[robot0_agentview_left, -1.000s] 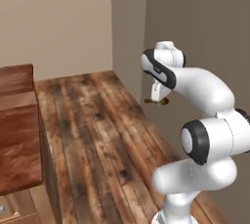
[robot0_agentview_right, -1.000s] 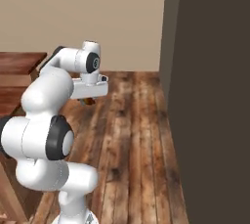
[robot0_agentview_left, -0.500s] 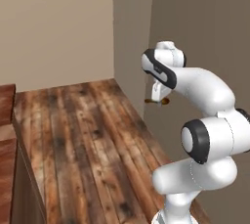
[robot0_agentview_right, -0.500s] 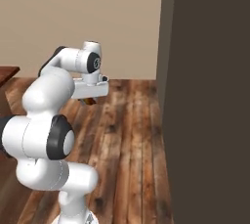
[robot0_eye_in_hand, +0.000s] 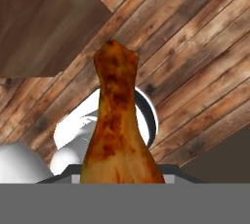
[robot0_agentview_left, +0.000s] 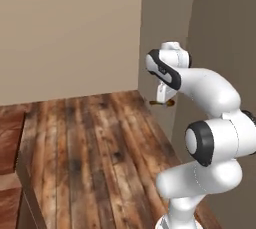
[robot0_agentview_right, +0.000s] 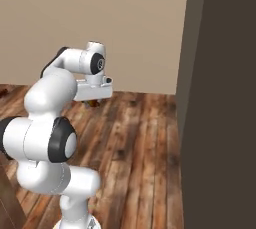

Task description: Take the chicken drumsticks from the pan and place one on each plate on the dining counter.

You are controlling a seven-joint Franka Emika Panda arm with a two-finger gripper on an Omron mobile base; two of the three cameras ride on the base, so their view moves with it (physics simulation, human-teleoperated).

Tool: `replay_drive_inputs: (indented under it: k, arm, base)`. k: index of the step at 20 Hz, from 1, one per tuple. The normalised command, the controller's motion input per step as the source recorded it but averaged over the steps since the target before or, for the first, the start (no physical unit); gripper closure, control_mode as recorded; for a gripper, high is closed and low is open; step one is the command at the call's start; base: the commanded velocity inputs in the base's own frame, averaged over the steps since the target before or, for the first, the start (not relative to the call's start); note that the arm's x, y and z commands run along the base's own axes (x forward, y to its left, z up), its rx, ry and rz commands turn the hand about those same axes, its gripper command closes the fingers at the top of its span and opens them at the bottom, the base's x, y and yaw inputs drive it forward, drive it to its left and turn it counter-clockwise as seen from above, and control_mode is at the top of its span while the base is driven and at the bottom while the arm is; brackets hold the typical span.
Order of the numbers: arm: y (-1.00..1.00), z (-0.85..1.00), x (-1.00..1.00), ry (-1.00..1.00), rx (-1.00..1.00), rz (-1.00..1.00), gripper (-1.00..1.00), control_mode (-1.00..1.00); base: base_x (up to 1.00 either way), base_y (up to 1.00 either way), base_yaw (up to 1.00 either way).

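A: Drumstick (robot0_eye_in_hand: 117, 120) sits in the pincer (robot0_agentview_left: 161, 102), jaws closed tight on its fat end, thin bone end pointing out ahead. From the left base camera a brown sliver of it pokes out just under the pincer, level with the wall corner (robot0_agentview_left: 141, 33).

B: Anything below it?

A: Plank floor (robot0_agentview_left: 95, 148) only, well under the pincer. A slab of wood counter (robot0_eye_in_hand: 44, 22) shows off to one side ahead of the bone tip in the hand camera. Cannot tell whether that is the dining counter. No plate or pan sighted.

B: So this is the carry leg.

A: That's my reading. One drumstick in transit, none yet set down that I can see.

B: How to do it well?

A: Keep the squeeze steady, no loosening while the base drives. Hold the wrist quiet, since the drumstick is glossy and tapered and could slide bone-first. Keep the pincer high and tucked near the body, away from the dark panel (robot0_agentview_right: 220, 98) to its right. Release only once a plate lies directly beneath.
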Motion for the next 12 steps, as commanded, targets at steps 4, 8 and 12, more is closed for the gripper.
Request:
replay_drive_inputs:
  k: [4, 8, 12]
  arm:
    - [0.0, 0.0, 0.0, 0.0, 0.0, 0.0, 1.0, 1.0]
    - [0.0, 0.0, 0.0, 0.0, 0.0, 0.0, 1.0, 1.0]
    - [0.0, 0.0, 0.0, 0.0, 0.0, 0.0, 1.0, 1.0]
  base:
    - [1.0, 0.0, 0.43]
    - [1.0, 0.0, 0.53]
    - [0.94, 0.0, 0.62]
